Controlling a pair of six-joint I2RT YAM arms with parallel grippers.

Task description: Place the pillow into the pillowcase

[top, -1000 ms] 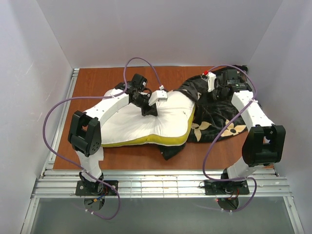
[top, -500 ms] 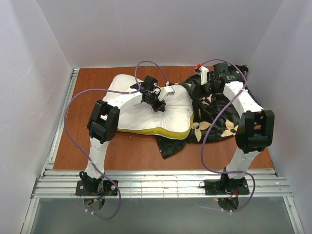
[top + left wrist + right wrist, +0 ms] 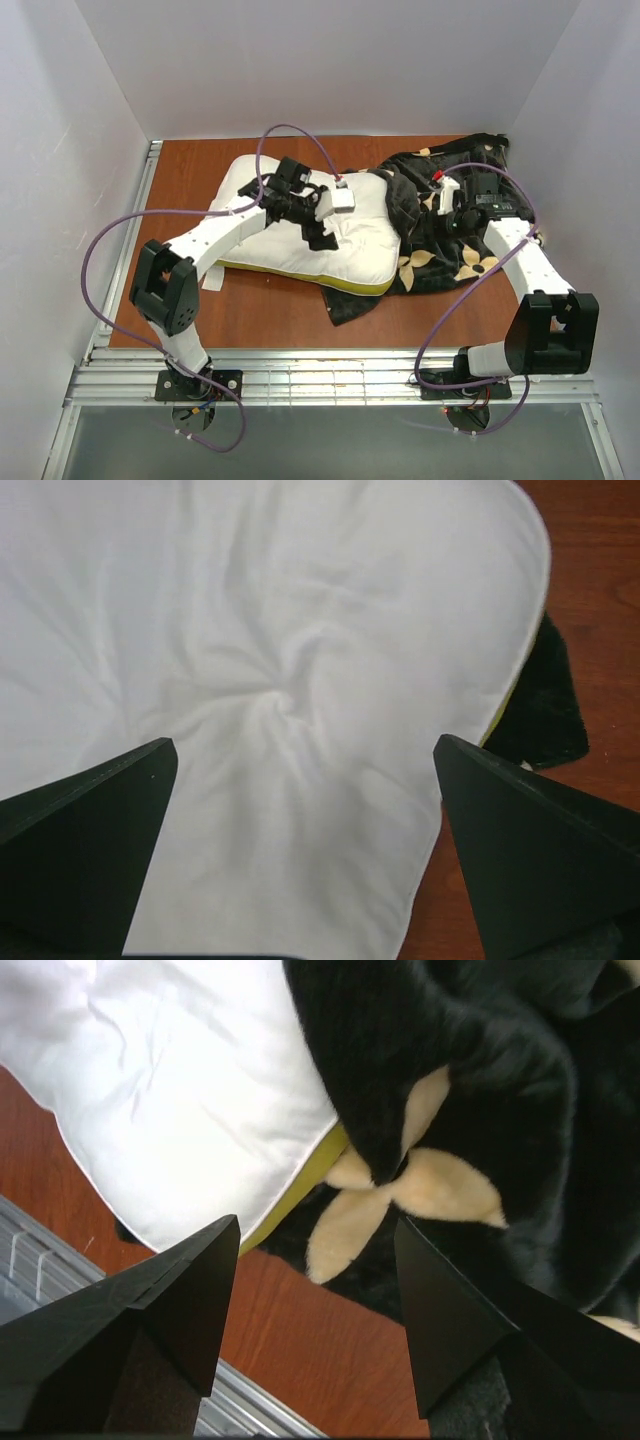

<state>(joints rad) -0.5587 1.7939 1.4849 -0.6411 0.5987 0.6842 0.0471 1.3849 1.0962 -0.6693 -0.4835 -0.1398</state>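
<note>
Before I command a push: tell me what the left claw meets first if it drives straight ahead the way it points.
The pillow: the left claw, open, points at its white top, with a twisted crease centred in its path. How near the fabric is, the wrist view does not show.

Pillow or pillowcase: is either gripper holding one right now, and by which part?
Nothing is held. The left gripper is open over the pillow; the right gripper is open over the pillowcase edge.
</note>
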